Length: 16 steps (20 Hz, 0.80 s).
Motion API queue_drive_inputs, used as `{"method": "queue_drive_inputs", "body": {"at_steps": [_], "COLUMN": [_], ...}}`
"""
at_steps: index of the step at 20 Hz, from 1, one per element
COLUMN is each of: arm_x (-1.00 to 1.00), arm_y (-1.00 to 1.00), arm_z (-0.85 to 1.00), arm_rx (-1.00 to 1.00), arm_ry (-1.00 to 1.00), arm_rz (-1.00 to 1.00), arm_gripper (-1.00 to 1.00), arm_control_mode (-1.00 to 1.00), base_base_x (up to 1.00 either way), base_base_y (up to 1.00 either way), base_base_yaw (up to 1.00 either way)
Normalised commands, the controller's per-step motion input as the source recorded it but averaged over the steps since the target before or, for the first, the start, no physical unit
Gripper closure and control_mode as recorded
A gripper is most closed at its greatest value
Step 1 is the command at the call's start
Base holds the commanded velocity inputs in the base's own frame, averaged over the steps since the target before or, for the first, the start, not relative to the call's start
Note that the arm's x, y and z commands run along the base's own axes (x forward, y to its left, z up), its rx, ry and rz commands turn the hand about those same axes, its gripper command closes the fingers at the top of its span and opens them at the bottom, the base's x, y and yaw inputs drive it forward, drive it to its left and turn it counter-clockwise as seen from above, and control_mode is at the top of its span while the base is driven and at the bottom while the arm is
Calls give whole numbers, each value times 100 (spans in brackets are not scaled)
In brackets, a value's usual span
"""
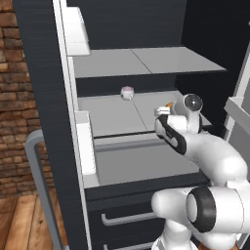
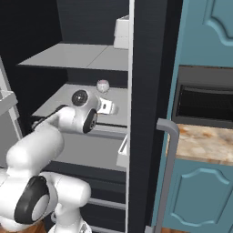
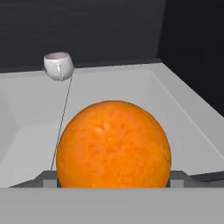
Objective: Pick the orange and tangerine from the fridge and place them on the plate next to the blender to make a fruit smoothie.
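You are looking into the open fridge point(image 1: 46, 97), dark charcoal outside with light grey shelves point(image 1: 117, 114) inside. Your arm point(image 1: 215, 161) is reaching in over the middle shelf, wrist pointing toward the back wall.

In the hand view, the orange point(image 3: 113, 144) is sitting directly ahead of the hand, very close and centred, resting on the grey shelf. From the left base view you are seeing only a sliver of the orange point(image 1: 168, 104) beyond the wrist. The gripper point(image 1: 163, 111) is lying at that spot, level with the shelf. A grey finger tip point(image 3: 177, 178) is showing on each side of the fruit, low down, so the jaws are standing wide and straddling it; you cannot tell from these views whether the pads are touching the peel.

Further back on the same shelf, a small white cup-like object point(image 3: 58, 65) with a pinkish top is standing near the rear wall, well apart from the orange.

White door bins point(image 1: 85, 141) are hanging on the left door. To the right of the fridge, teal cabinets point(image 2: 205, 27) and a marbled counter point(image 2: 202, 143) are showing.
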Motion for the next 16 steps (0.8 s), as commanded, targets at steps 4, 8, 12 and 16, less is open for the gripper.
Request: {"method": "queue_drive_inputs", "body": {"at_steps": [4, 8, 12, 16], "arm_x": [-100, -100, -100, -92], "arm_y": [30, 31, 34, 22], "arm_z": [100, 100, 96, 58], "arm_rx": [0, 5, 10, 22], "arm_ry": [0, 10, 15, 29], "arm_rz": [0, 0, 0, 1], "arm_gripper": [100, 100, 100, 100], "arm_control_mode": [-100, -100, -100, -100], "base_base_x": [0, 0, 0, 0], "base_base_y": [0, 0, 0, 0], "base_base_yaw": [0, 0, 0, 0]}}
